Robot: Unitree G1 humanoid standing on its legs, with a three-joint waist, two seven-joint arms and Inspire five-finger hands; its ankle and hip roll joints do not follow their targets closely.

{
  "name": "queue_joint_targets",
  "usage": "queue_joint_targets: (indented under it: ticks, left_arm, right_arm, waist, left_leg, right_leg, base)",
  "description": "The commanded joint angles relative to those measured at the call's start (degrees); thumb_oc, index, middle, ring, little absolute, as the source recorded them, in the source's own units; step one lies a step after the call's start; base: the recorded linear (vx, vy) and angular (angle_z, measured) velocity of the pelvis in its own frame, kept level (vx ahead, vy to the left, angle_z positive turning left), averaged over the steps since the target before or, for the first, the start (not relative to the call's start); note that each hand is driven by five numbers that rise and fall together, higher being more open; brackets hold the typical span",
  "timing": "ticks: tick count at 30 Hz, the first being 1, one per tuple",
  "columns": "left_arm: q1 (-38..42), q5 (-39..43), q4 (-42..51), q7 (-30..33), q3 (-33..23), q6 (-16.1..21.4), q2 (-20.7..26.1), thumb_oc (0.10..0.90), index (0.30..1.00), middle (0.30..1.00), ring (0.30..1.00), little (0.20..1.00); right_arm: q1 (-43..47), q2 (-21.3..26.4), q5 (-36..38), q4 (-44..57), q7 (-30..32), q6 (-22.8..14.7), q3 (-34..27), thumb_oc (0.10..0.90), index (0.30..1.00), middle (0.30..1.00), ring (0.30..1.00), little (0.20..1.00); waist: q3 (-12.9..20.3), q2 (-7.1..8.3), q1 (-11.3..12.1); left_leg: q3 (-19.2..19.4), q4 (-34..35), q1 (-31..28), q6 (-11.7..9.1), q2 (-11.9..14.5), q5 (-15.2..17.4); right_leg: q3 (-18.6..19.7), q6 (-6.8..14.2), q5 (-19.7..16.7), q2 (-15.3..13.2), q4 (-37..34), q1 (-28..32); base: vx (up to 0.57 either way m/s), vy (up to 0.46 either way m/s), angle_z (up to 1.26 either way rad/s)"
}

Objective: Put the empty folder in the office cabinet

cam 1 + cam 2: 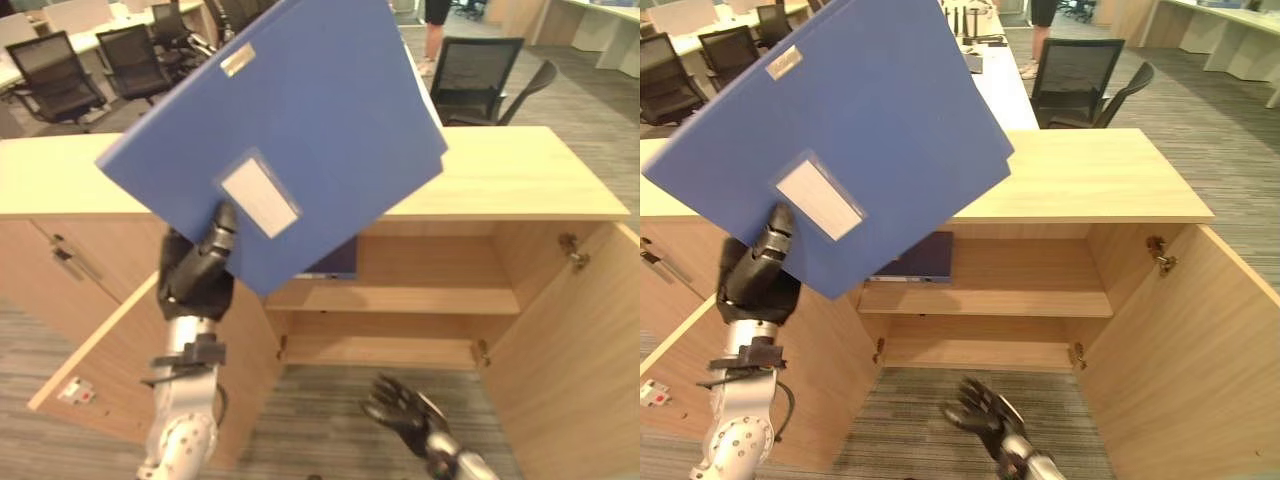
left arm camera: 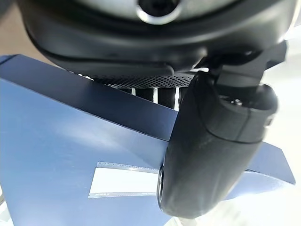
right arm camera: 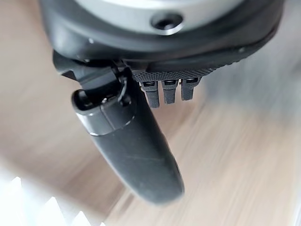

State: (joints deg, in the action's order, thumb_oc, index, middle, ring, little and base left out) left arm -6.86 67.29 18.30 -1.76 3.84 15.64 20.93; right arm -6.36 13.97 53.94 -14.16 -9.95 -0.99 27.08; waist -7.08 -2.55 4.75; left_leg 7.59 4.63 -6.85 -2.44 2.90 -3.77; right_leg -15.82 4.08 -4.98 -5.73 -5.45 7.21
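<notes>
Head views: flat blue folder (image 1: 300, 120), smooth, white label pocket, held tilted above the open pale-wood cabinet (image 1: 500, 200); left hand (image 1: 195, 270) pinches its lower edge; right hand (image 1: 405, 410) low, fingers spread, empty. Left wrist: thumb pressed on the folder's face beside the label.

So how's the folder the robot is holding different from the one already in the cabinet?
The held folder is up in the air, tilted, pinched by the left hand; the shelved folder lies flat on the upper shelf. The held one looks lighter blue with a white label pocket; the shelved one looks darker. Both are blue.
</notes>
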Motion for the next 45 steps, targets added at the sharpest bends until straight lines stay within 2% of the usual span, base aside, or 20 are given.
queue_joint_targets:
  ticks: [1,3,9,15,28,29,30,39,40,41,43,45]
  left_arm:
    - [5.6,3.1,3.3,-4.8,-1.4,2.4,1.1,0.4,0.3,0.3,0.3,0.3]
    - [2.8,3.5,2.6,-5.2,-0.4,1.1,0.7,0.4,0.3,0.3,0.3,0.3]
    - [0.5,3.8,1.3,-5.4,1.0,-0.2,-0.3,0.4,0.3,0.3,0.3,0.3]
    - [-1.0,2.9,-0.8,-6.5,4.1,-2.6,-0.5,0.4,0.3,0.3,0.3,0.3]
    - [-1.3,0.1,-4.0,-7.5,8.2,-4.3,-1.3,0.4,0.3,0.3,0.3,0.3]
    - [-1.2,-0.1,-4.1,-7.4,8.6,-4.4,-1.4,0.4,0.3,0.3,0.3,0.3]
    - [-1.0,-0.1,-4.4,-7.4,8.9,-4.5,-1.5,0.4,0.3,0.3,0.3,0.3]
    - [-1.9,-0.9,-5.6,-7.6,7.6,-4.9,-2.2,0.4,0.3,0.3,0.3,0.3]
    - [-2.3,-1.6,-5.6,-7.5,6.8,-4.6,-2.2,0.51,0.465,0.465,0.465,0.465]
    - [-2.4,-2.6,-5.8,-7.3,6.1,-4.2,-1.8,0.8,0.9,0.9,0.9,0.9]
    - [-3.5,-6.6,-6.8,-7.4,3.4,-3.4,-1.7,0.8,0.9,0.9,0.9,0.9]
    - [-5.6,-15.0,-10.7,-4.1,-0.3,-1.9,-1.6,0.8,0.9,0.9,0.9,0.9]
  right_arm:
    - [6.2,-0.5,10.2,7.7,-3.3,-3.6,-0.1,0.8,0.9,0.9,0.9,0.9]
    - [8.6,-0.5,14.5,14.1,-3.9,-5.4,0.3,0.8,0.9,0.9,0.9,0.9]
    - [12.8,-1.9,17.3,19.2,-3.5,-7.9,0.9,0.8,0.9,0.9,0.9,0.9]
    - [17.2,-3.5,18.0,21.8,-3.1,-9.7,0.5,0.8,0.9,0.9,0.9,0.9]
    - [20.7,-5.9,19.5,23.2,-0.9,-13.0,-1.0,0.8,0.9,0.9,0.9,0.9]
    - [20.6,-6.1,19.5,23.3,-0.7,-13.1,-1.0,0.668,0.702,0.702,0.702,0.702]
    - [20.5,-6.1,19.5,23.2,-0.6,-13.0,-0.9,0.4,0.3,0.3,0.3,0.3]
    - [18.2,-5.2,19.9,23.2,-1.1,-12.3,-2.2,0.4,0.3,0.3,0.3,0.3]
    - [17.4,-3.5,18.9,23.6,-1.6,-11.5,-2.5,0.4,0.3,0.3,0.3,0.3]
    - [16.3,-1.0,16.5,24.6,-2.3,-10.6,-3.1,0.4,0.3,0.3,0.3,0.3]
    - [12.9,3.1,12.6,25.7,-3.8,-8.5,-6.4,0.4,0.3,0.3,0.3,0.3]
    - [8.3,5.6,10.2,25.3,-4.4,-7.3,-10.0,0.4,0.3,0.3,0.3,0.3]
  waist:
    - [0.3,1.47,0.1]
    - [0.4,1.34,0.0]
    - [0.6,1.23,-0.2]
    - [0.7,1.05,-0.4]
    - [0.6,1.08,-0.7]
    - [0.6,1.09,-0.8]
    - [0.6,1.11,-0.8]
    - [0.6,1.25,-1.1]
    - [0.6,1.34,-1.2]
    - [0.5,1.4,-1.3]
    - [0.5,1.65,-1.5]
    - [0.4,1.8,-1.4]
  left_leg:
    - [-3.0,0.4,0.0,-2.4,-1.4,3.0]
    - [-3.1,0.4,-0.3,-2.2,-1.4,3.1]
    - [-3.1,0.4,-0.5,-1.9,-1.3,3.2]
    - [-2.9,0.4,-0.7,-1.7,-1.3,3.4]
    - [-3.2,0.4,-1.2,-1.4,-1.3,3.7]
    - [-3.2,0.4,-1.2,-1.4,-1.3,3.8]
    - [-3.2,0.4,-1.3,-1.4,-1.3,3.8]
    - [-3.1,0.4,-1.5,-1.4,-1.2,4.0]
    - [-3.1,0.4,-1.6,-1.4,-1.2,4.0]
    - [-3.2,0.4,-1.5,-1.4,-1.2,4.0]
    - [-3.4,0.4,-1.5,-1.4,-1.3,4.1]
    - [-3.4,0.4,-1.2,-1.4,-1.3,4.1]
  right_leg:
    - [-2.1,2.9,7.8,0.8,0.4,4.5]
    - [-1.4,2.7,7.9,0.9,0.4,4.7]
    - [-0.7,2.5,7.9,1.0,0.4,4.6]
    - [-0.2,2.4,7.9,1.1,0.4,4.6]
    - [0.2,2.0,8.2,1.1,0.6,5.1]
    - [0.1,2.0,8.2,1.1,0.7,5.1]
    - [0.1,2.0,8.2,1.1,0.7,5.1]
    - [0.4,1.9,8.6,1.3,0.8,5.3]
    - [0.4,1.9,8.6,1.3,0.9,5.2]
    - [0.3,1.9,8.6,1.4,0.9,5.2]
    - [0.0,2.0,8.6,1.2,1.0,5.0]
    - [-0.3,2.1,8.4,1.2,1.0,4.9]
  base:
    - [0.01,0.01,0.07]
    - [0.01,0.009,0.02]
    - [0.01,0.002,-0.01]
    - [0.01,0.001,-0.06]
    - [0.0,0.0,-0.01]
    - [0.0,0.0,0.0]
    - [0.0,0.0,0.0]
    - [0.0,0.0,0.0]
    - [0.03,-0.004,0.0]
    - [0.04,-0.002,0.0]
    - [0.05,0.009,0.02]
    - [0.02,0.005,0.01]
